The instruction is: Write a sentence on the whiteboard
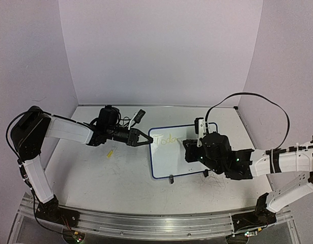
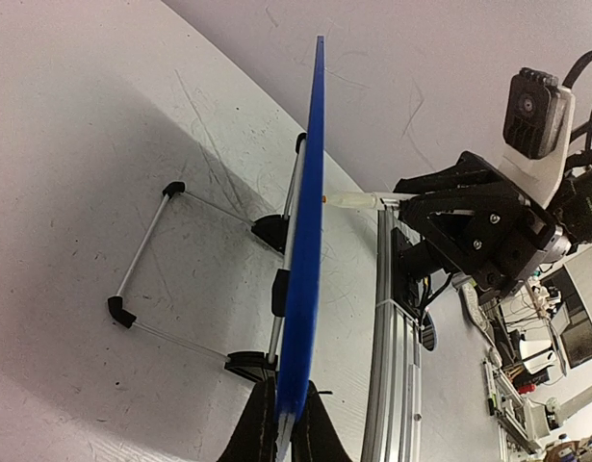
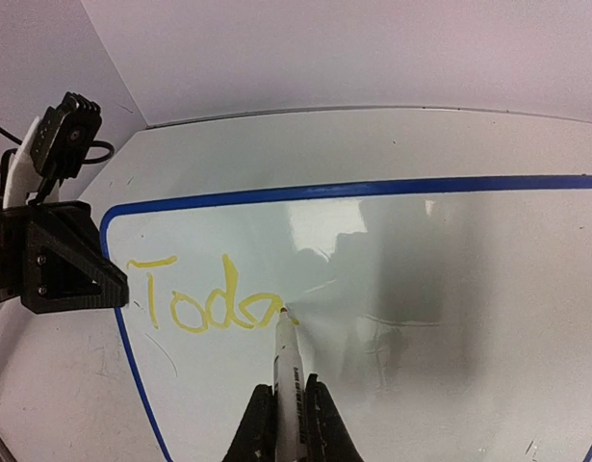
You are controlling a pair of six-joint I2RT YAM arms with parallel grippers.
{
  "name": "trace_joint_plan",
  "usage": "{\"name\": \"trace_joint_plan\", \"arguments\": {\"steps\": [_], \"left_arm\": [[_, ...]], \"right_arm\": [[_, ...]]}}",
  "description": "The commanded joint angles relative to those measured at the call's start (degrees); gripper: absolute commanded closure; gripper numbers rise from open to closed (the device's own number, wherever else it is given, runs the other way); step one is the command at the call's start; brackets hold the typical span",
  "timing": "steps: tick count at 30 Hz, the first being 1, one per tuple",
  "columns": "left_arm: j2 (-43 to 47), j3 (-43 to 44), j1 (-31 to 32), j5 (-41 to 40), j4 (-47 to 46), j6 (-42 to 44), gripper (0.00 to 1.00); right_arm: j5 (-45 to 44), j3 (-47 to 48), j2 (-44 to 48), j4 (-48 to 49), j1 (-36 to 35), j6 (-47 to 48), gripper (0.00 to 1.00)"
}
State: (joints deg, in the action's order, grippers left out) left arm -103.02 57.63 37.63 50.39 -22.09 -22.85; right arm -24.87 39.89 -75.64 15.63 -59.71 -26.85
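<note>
Right gripper point(image 3: 288, 409) clamped on marker point(image 3: 287, 358), tip on whiteboard point(image 3: 450, 289) just right of unfinished sentence point(image 3: 194, 306); blank stretch off rightward. Left gripper point(image 2: 284, 428) pinching the board's edge.

Both of your arms wear white shells over black joints. Your left arm point(image 1: 69, 131) has a bulky black shoulder block, with a thin black cable point(image 1: 10, 129) looping beside it. Your right arm point(image 1: 291, 161) has a long black cable point(image 1: 250, 93) arching above it, and small green lights point(image 1: 237, 161) glow at its base. Your left gripper point(image 1: 147, 141) is black, with angular tapering fingers. Your right gripper point(image 2: 397, 197) shows black open-truss fingers fixed with small silver screws point(image 2: 490, 219), and a white bracket above them carries a dark, boxy camera point(image 2: 536, 101).
</note>
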Motion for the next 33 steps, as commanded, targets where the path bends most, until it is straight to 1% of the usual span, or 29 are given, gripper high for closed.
{"name": "trace_joint_plan", "arguments": {"steps": [1, 13, 26, 33], "left_arm": [[2.36, -0.25, 0.64, 1.84, 0.12, -1.41, 1.00], [2.30, -0.32, 0.61, 1.86, 0.12, -1.33, 1.00], [2.05, -0.17, 0.61, 1.84, 0.12, -1.41, 1.00], [2.02, -0.18, 0.61, 1.82, 0.12, -1.41, 1.00]], "right_arm": [[-2.41, 2.91, -0.46, 1.52, 0.50, 0.50, 1.00], [-3.39, 3.38, -1.77, 0.99, 1.12, 1.33, 1.00], [-2.11, -0.28, 0.83, -2.54, 0.87, -1.96, 1.00], [-1.65, -0.46, 0.86, -2.95, 0.76, -2.59, 1.00]]}}
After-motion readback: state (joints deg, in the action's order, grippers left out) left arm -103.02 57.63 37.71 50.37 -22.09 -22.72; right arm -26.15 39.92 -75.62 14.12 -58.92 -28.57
